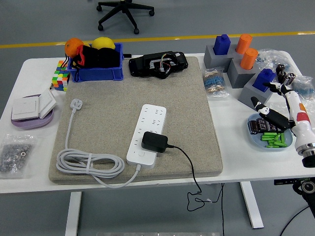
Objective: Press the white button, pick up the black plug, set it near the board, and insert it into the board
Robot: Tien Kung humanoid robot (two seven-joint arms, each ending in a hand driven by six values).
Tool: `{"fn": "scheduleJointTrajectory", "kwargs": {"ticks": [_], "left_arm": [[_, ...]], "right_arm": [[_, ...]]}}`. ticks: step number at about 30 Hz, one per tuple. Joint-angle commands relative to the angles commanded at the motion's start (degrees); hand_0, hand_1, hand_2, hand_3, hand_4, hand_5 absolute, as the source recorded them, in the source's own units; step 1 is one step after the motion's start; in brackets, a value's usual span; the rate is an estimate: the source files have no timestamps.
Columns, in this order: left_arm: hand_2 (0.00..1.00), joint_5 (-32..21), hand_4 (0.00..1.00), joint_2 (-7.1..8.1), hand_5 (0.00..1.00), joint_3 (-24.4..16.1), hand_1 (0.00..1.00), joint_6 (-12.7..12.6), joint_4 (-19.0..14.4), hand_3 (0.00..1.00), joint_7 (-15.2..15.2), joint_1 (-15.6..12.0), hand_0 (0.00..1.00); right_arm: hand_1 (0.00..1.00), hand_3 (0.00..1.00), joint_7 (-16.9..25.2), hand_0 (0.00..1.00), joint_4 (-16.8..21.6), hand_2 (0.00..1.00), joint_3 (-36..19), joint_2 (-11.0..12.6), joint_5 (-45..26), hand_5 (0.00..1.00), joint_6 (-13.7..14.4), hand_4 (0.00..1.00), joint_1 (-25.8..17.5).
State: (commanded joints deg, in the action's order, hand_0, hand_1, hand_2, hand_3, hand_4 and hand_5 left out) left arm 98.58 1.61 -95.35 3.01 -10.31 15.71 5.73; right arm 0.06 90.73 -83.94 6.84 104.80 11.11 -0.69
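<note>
Black plug (154,142) sits on the near end of the white power strip (147,133), on the grey mat (138,118) at mid-table. Looks seated in a socket, though the prongs are hidden under its body, so a full insertion cannot be confirmed. Its black cord (189,172) runs right, over the mat edge and off the table's near edge, ending in a loop below.

White button: not distinguishable on the strip from this height; pressed or not, cannot tell. The strip's own white cable (88,167) is coiled on the mat's near left, its white wall plug (76,104) lying loose.

Judgement: the plug reads as on or in the board, so the task is either finished or not begun; nothing here settles which.

Right hand (278,105) at the far right, over the blue dish (269,133) of green pieces, well apart from the plug, fingers (263,112) loosely extended, holding nothing. Left arm not visible.
</note>
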Motion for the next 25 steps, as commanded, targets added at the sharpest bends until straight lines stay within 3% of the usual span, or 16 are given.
{"fn": "scheduleJointTrajectory", "kwargs": {"ticks": [25], "left_arm": [[0.639, -0.07, 0.587, -0.05, 0.373, -0.03, 0.631, -0.03, 0.0, 0.694, 0.03, 0.27, 0.625]], "right_arm": [[0.811, 0.747, 0.45, 0.883, 0.62, 0.801, 0.05, 0.46, -0.64, 0.549, 0.21, 0.814, 0.53]]}}
